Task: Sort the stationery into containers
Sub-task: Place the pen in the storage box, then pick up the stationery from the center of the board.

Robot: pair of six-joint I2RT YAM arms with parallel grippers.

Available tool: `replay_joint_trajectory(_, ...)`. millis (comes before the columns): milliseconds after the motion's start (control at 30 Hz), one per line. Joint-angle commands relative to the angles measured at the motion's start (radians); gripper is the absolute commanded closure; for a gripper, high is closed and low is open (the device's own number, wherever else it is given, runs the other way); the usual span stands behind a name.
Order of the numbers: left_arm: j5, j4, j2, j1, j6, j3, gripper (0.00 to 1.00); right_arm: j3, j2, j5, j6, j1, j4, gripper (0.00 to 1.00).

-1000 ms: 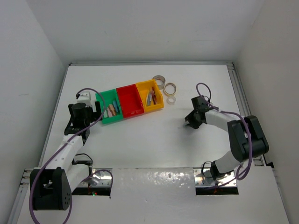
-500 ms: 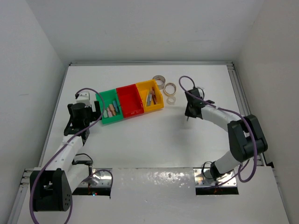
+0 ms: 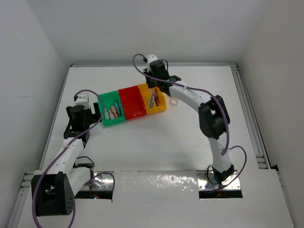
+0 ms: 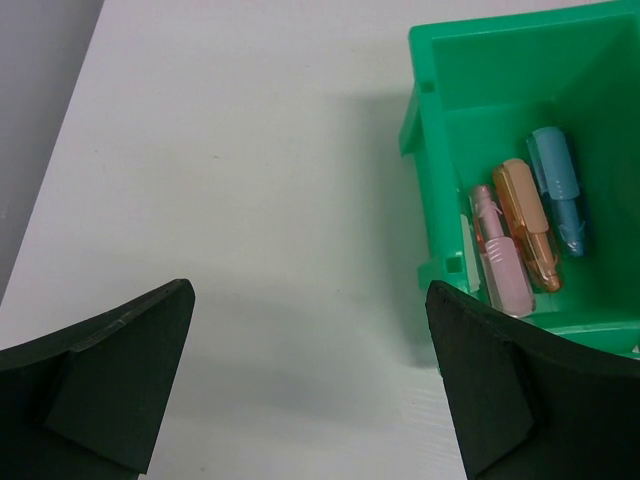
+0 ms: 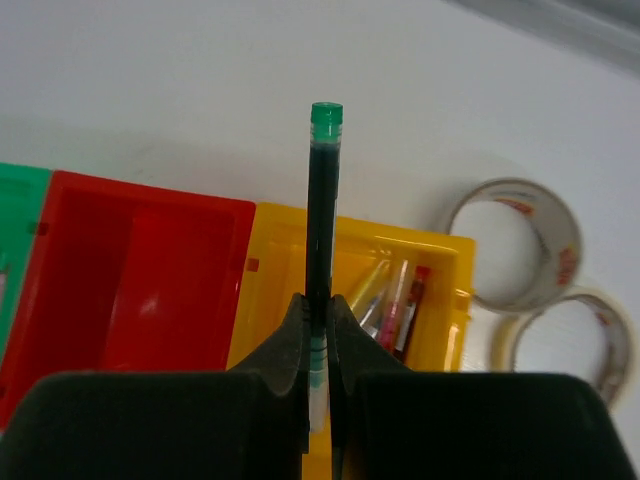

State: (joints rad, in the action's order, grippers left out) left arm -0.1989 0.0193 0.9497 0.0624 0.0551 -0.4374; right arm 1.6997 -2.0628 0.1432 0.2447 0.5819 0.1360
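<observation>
Because the right gripper [image 5: 320, 312] pinches the green-capped pen [image 5: 322, 200] near one end, with its jaws shut tight on the barrel, most of the pen's length juts out ahead of the fingers. That is the main risk. In the wrist view the pen runs over the yellow bin [image 5: 445, 245] close to the wall it shares with the red bin [image 5: 150, 290], and its cap reaches past the far rim, over the white table [image 5: 200, 80]. If it is let go here it could land across the rim or the shared wall. It could also slide into the red bin, or tip out toward the tape rolls [image 5: 515, 245] just beside the yellow bin. The pens [image 5: 395, 300] already in the yellow bin could also prop it up.

The right arm reaches far across the table, its wrist hanging above the yellow bin's far end. The left arm stays bent, and the left gripper [image 4: 310, 380] is spread wide and empty, just beside the green bin [image 4: 480, 60], which holds pastel markers [image 4: 525, 235].
</observation>
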Motion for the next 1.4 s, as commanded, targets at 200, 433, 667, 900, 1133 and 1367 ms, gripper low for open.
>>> replay_joint_trajectory(200,0.007,0.033,-0.017,0.039,0.0,0.003,0.01,0.084,-0.171,-0.033,-0.032,0.012,0.036,1.0)
replay_joint_trajectory(433,0.016,0.039,-0.008,0.04,-0.001,0.003,0.01,0.032,-0.139,0.001,-0.032,0.027,0.047,1.0)
replay_joint_trajectory(667,0.018,0.038,-0.008,0.04,-0.001,0.005,0.01,0.038,-0.129,0.006,-0.016,0.029,0.071,0.68)
replay_joint_trajectory(900,0.016,0.036,-0.006,0.04,0.0,0.003,0.01,0.083,-0.011,-0.008,0.008,0.016,0.085,0.39)
replay_joint_trajectory(1133,0.026,0.036,0.001,0.04,0.0,0.005,0.01,0.087,0.018,-0.1,0.299,-0.164,0.013,0.99)
replay_joint_trajectory(1367,0.023,0.016,0.003,0.042,0.005,-0.011,0.01,0.334,-0.231,0.019,0.275,-0.243,0.117,0.52)
